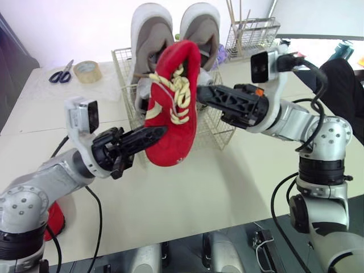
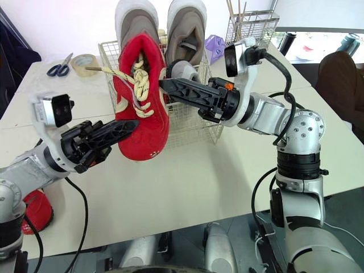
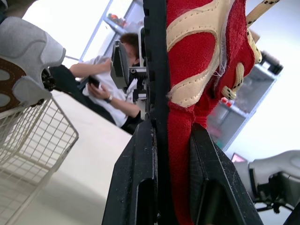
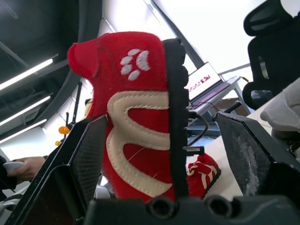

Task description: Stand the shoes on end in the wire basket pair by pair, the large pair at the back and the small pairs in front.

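Left eye view has the red shoe (image 1: pixel 170 114) held in the air just in front of the basket (image 1: pixel 219 128), heel up and toe down, with its cream laces facing the camera. The left gripper (image 1: pixel 156 133) is clamped on the shoe's lower part; in the left wrist view its two fingers (image 3: pixel 136 183) press the sole edge and the red upper between them. The right gripper (image 4: pixel 161 119) reaches in from the other side at the heel with its fingers spread wide. In the right wrist view the heel, marked with a white paw print, stands between them. One finger sits close beside the red side and the other is well apart from the sole, so this gripper has hold of nothing. The grey pair (image 1: pixel 152 34) stands on end at the back of the basket. A second red shoe (image 2: pixel 34 210) lies on the tabletop (image 1: pixel 199 193) under the left arm. Scissors (image 1: pixel 61 73) and tape (image 1: pixel 87 71) lie to the left of the basket. A seated person (image 3: pixel 105 86) shows in the left wrist view.
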`<state>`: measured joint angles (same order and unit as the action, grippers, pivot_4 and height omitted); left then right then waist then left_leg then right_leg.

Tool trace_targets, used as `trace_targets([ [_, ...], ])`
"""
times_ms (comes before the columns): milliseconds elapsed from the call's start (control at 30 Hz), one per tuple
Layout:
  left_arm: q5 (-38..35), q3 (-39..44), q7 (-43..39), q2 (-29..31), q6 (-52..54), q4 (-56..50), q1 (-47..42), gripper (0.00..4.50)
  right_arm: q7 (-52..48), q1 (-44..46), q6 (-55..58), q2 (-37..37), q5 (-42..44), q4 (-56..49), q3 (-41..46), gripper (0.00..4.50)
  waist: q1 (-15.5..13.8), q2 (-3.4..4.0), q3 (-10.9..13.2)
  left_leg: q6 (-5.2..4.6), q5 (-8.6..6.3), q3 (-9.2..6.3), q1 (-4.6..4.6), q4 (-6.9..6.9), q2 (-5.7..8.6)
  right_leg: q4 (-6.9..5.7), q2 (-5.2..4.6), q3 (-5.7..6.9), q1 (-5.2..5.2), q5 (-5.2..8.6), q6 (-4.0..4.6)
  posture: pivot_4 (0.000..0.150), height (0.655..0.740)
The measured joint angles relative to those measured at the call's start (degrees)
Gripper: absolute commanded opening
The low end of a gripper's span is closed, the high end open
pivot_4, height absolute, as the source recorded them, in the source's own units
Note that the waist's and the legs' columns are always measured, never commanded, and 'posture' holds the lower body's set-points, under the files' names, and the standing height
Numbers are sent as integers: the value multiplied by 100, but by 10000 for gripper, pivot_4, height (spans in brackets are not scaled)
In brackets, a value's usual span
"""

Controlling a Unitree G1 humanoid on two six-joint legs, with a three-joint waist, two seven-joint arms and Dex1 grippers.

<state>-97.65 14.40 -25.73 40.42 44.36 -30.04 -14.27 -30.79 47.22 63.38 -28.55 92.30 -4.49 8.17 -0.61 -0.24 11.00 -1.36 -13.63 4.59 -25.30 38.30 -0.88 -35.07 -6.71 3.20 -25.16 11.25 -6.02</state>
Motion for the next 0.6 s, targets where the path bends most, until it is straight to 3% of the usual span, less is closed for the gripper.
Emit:
trace_targets([
  [600,92,-208,-6,-1,89,32,0,2218,10,-98,-30,151,164,-2,144,39891,3,0,0,0,0,-1,0,0,-1,1,0,0,0,4,8,1500,7400],
])
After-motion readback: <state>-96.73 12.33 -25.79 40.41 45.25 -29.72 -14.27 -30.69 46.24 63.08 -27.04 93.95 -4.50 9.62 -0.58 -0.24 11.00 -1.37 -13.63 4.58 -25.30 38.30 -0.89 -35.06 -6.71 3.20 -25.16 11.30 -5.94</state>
